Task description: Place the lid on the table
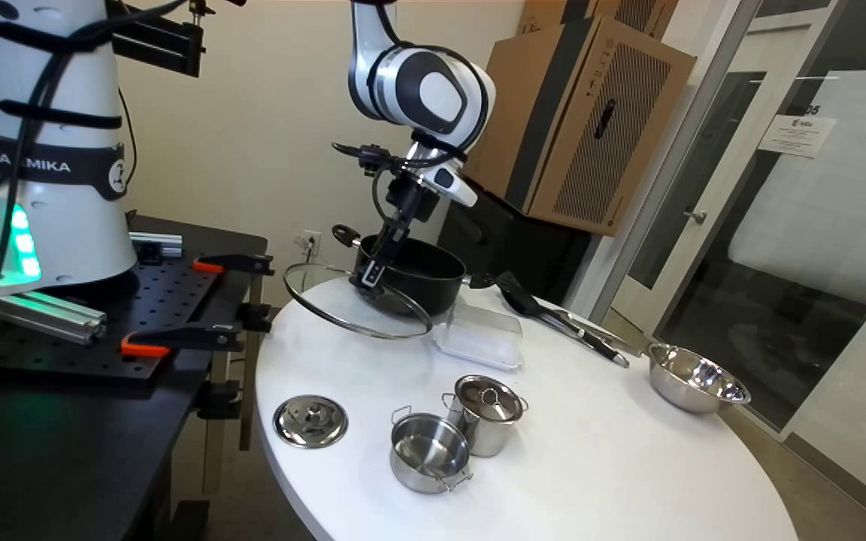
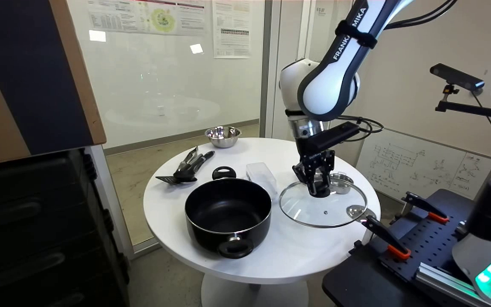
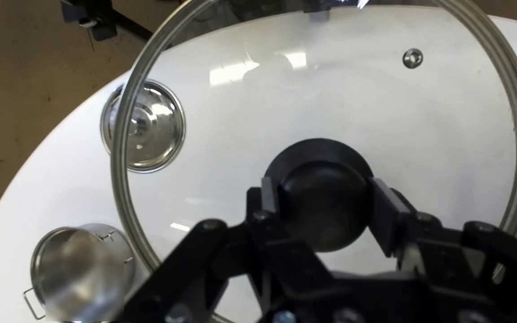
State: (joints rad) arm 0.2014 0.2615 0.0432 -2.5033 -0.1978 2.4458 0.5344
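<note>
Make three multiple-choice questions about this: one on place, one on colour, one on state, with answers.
1. Where is the wide silver bowl?
A) inside the black pot
B) on the floor
C) on the tabletop

2. What colour is the tabletop?
A) white
B) red
C) black

3. The glass lid is:
A) covering the black pot
B) gripped by its knob
C) broken

1 C: it stands there in both exterior views.
2 A: white in every view.
3 B: the wrist view shows the hand closed on it.
</note>
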